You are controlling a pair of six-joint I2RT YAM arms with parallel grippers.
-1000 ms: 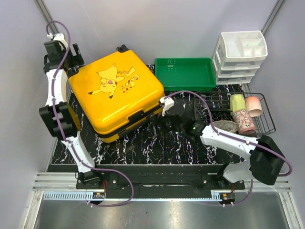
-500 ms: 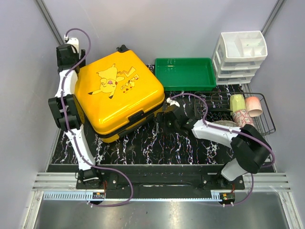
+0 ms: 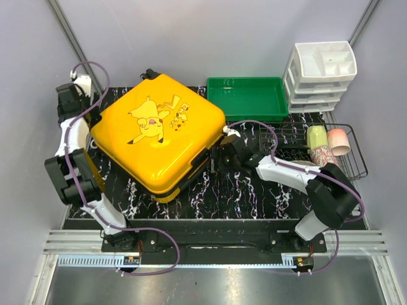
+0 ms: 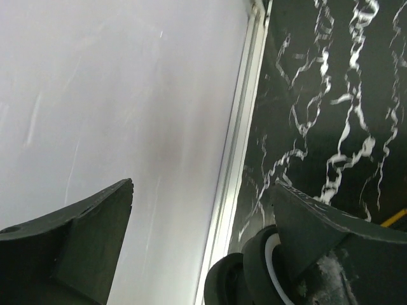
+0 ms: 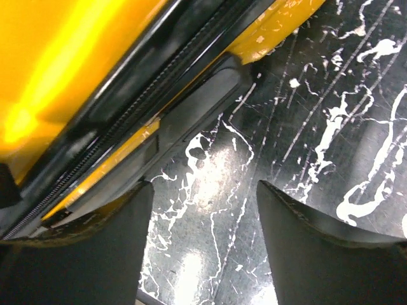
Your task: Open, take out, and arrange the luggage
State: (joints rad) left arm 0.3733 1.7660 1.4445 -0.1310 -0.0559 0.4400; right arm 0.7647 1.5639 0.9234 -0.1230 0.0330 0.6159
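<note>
On the black marbled tabletop's [image 3: 241, 190] left half lies the yellow Pikachu suitcase [image 3: 159, 140], shut, print up, near the green tray [image 3: 247, 98]. The right tool [image 5: 205, 187] stands with jaws apart just beside the suitcase's black side handle [image 5: 191, 107]. The left tool [image 4: 202, 187], also spread, is by a black-and-white wheel [image 4: 254, 270].

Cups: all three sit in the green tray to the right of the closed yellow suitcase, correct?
No. The cups sit in the black wire basket, not the green tray, which holds nothing; the top external view shows it. The basket is likewise to the right of the closed yellow suitcase.
</note>
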